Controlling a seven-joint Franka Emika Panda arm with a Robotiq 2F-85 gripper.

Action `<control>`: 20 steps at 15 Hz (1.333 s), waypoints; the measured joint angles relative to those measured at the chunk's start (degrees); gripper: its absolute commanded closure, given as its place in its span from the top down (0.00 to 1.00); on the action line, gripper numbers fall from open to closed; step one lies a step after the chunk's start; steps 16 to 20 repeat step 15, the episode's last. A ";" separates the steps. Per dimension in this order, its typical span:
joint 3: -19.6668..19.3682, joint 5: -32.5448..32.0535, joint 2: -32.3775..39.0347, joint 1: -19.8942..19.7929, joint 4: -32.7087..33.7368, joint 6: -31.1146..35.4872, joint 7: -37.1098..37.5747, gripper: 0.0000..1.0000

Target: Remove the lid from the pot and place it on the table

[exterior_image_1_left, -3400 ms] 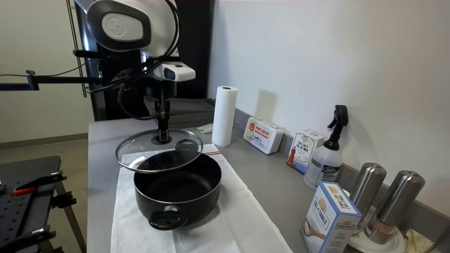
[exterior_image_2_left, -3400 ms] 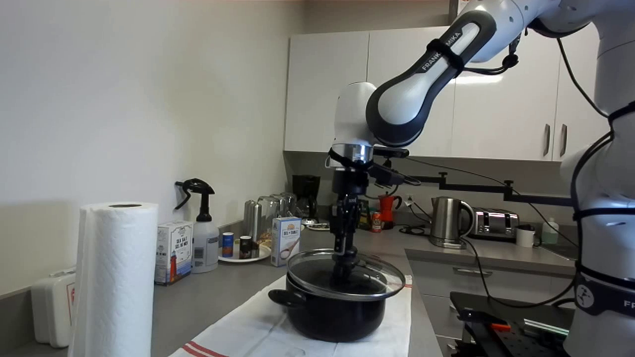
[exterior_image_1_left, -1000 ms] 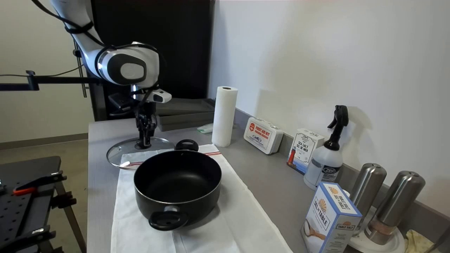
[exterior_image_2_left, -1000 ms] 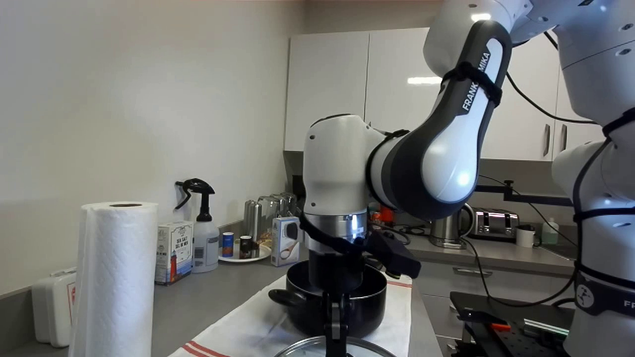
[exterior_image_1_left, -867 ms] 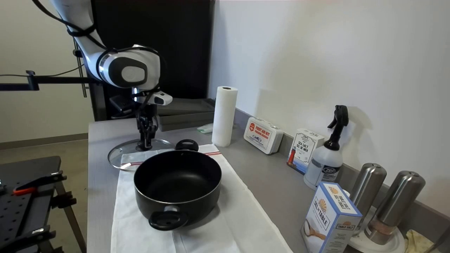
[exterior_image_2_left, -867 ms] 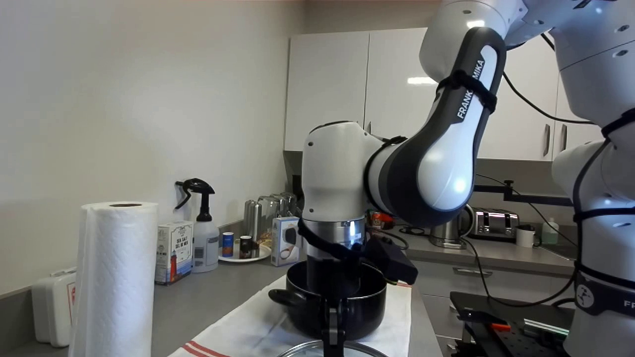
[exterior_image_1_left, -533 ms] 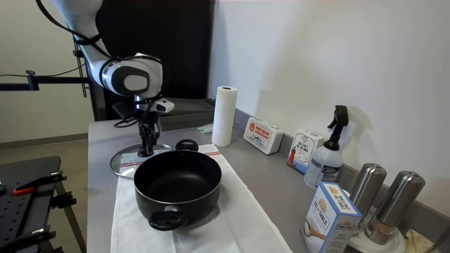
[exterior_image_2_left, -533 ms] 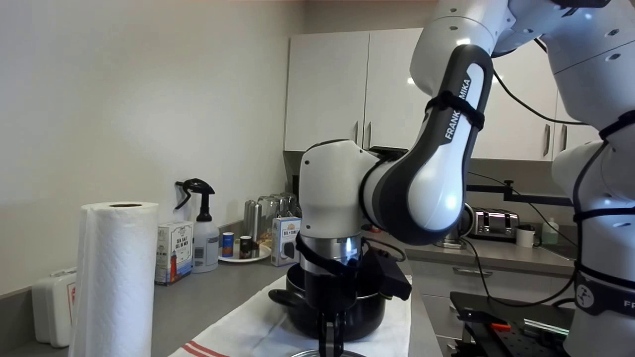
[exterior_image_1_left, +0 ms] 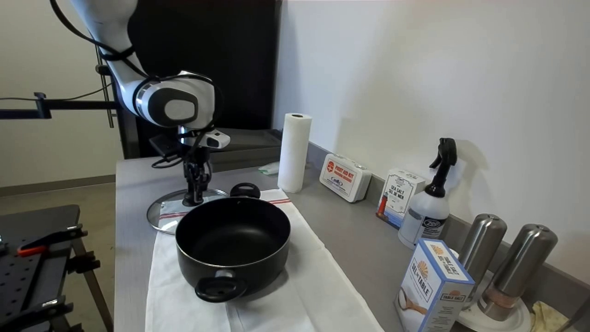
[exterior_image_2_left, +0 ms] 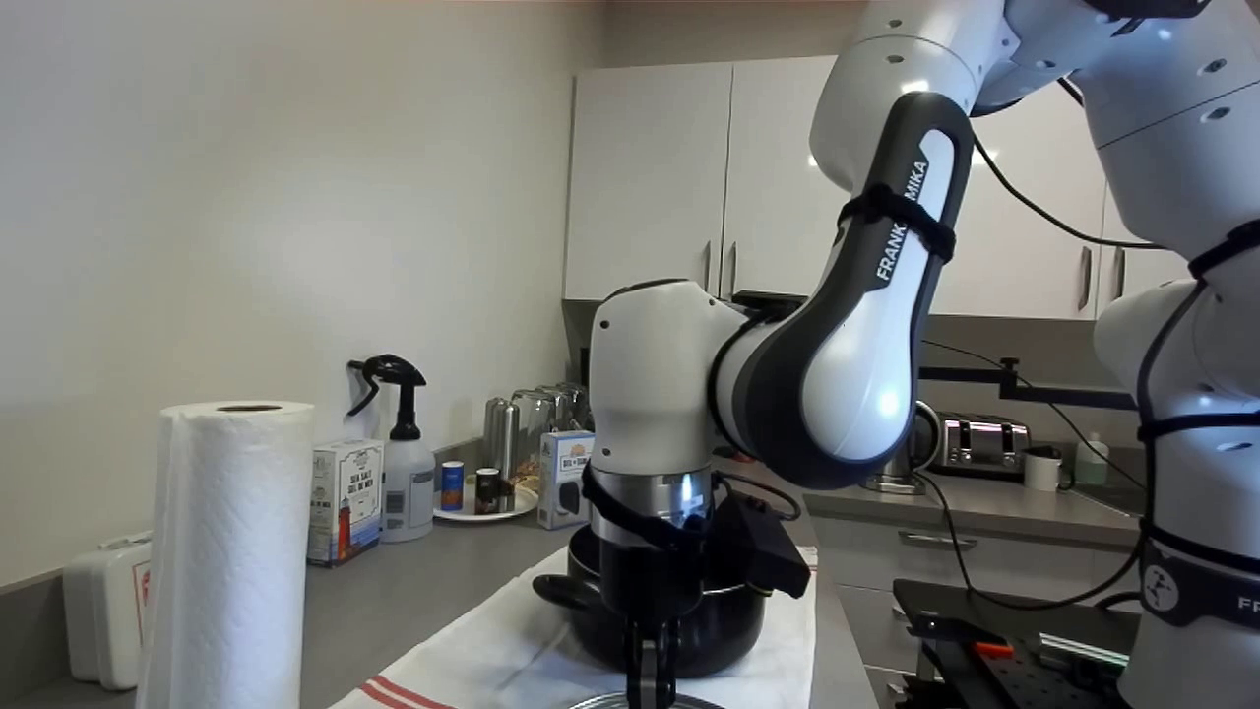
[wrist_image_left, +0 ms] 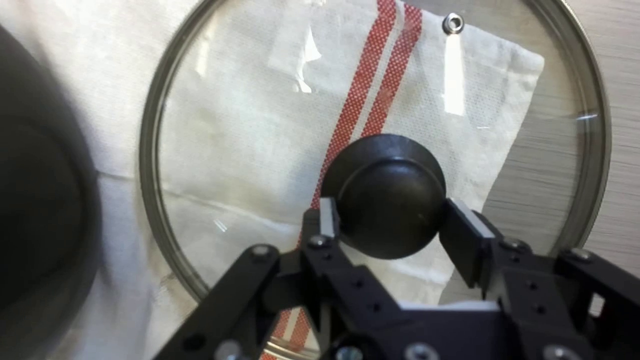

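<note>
The black pot (exterior_image_1_left: 258, 272) stands uncovered on a white cloth; it also shows in an exterior view (exterior_image_2_left: 724, 630) and at the left of the wrist view (wrist_image_left: 40, 200). The glass lid (exterior_image_1_left: 162, 210) is level beside the pot, low over the cloth's striped end and the grey table (exterior_image_1_left: 131, 276). I cannot tell whether its rim touches the surface. In an exterior view only a sliver of the lid (exterior_image_2_left: 600, 702) shows. My gripper (exterior_image_1_left: 192, 196) points down, its fingers on both sides of the lid's black knob (wrist_image_left: 392, 215), apparently touching it.
The white cloth (exterior_image_1_left: 322, 295) lies under the pot. A paper towel roll (exterior_image_1_left: 295, 152), first aid kit (exterior_image_1_left: 345, 177), salt boxes (exterior_image_1_left: 433, 286), spray bottle (exterior_image_1_left: 424, 212) and steel mills (exterior_image_1_left: 516, 272) stand along the wall. A grey tray (exterior_image_1_left: 244, 152) is behind the arm.
The lid has gone from tilted over the pot's rim to low beside the pot, carried by my gripper. In the last second it came down and shifted slightly toward the pot; now it hardly moves.
</note>
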 measured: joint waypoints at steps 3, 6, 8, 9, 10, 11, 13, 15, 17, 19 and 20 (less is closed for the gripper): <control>0.19 0.16 0.07 0.00 -0.01 -0.11 -0.63 1.00; 1.12 0.63 -1.14 -0.01 -0.39 -0.28 -2.26 1.00; 2.04 1.32 -3.40 -0.04 -1.38 -0.97 -3.40 1.00; 2.58 1.87 -5.04 -0.05 -2.06 -1.86 -4.04 1.00; 3.07 2.36 -6.94 -0.05 -2.83 -2.83 -4.63 1.00; 3.53 2.88 -9.00 -0.05 -3.67 -3.98 -5.10 1.00; 4.29 4.58 -13.59 -0.06 -5.45 -6.53 -6.55 1.00; 4.65 6.56 -18.41 -0.09 -7.29 -8.62 -8.26 1.00; 4.65 6.56 -18.41 -0.09 -7.29 -8.62 -8.26 1.00; 4.65 6.56 -18.41 -0.09 -7.29 -8.62 -8.26 1.00; 4.65 6.56 -18.41 -0.09 -7.29 -8.62 -8.26 1.00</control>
